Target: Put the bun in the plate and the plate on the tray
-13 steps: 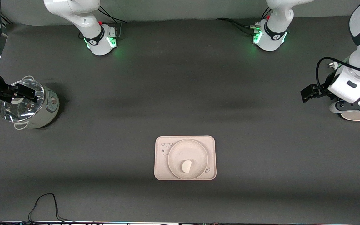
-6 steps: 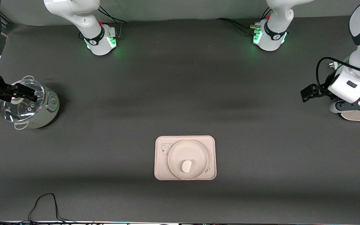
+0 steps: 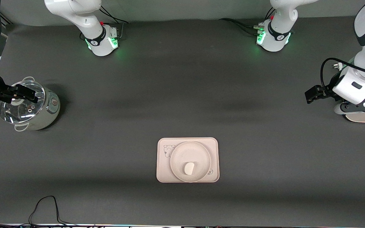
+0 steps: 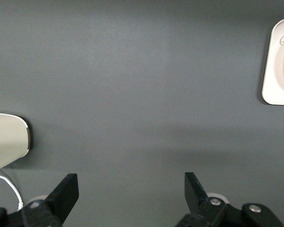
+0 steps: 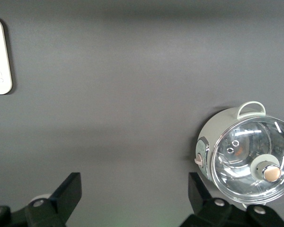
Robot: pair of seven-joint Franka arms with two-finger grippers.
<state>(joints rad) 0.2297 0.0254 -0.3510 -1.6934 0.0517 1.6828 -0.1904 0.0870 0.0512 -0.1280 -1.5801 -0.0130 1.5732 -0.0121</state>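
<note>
Smooth white bun [image 3: 189, 168] on round cream plate [image 3: 177, 158], plate on rounded rectangular tray [image 3: 162, 173], mid matte grey bench [image 3: 182, 95]. Left pincer [image 4: 128, 189] spread, empty; right pincer [image 5: 135, 191] spread over glass-lidded pot [image 3: 30, 109].

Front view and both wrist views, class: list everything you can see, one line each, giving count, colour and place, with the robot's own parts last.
tray: one, cream-pink, mid-table, nearest the front camera.
plate: one, cream-beige, on the tray.
bun: one, white, in the plate.
pot: one, pale green with a glass lid, at the right arm's end of the table.
white appliance: one, at the left arm's end, partly hidden.
cable: one, black, at the table edge nearest the front camera.
right tool: one, black, open, over the pot.
left tool: one, black, open, over bare table beside the white appliance, holding nothing.
</note>
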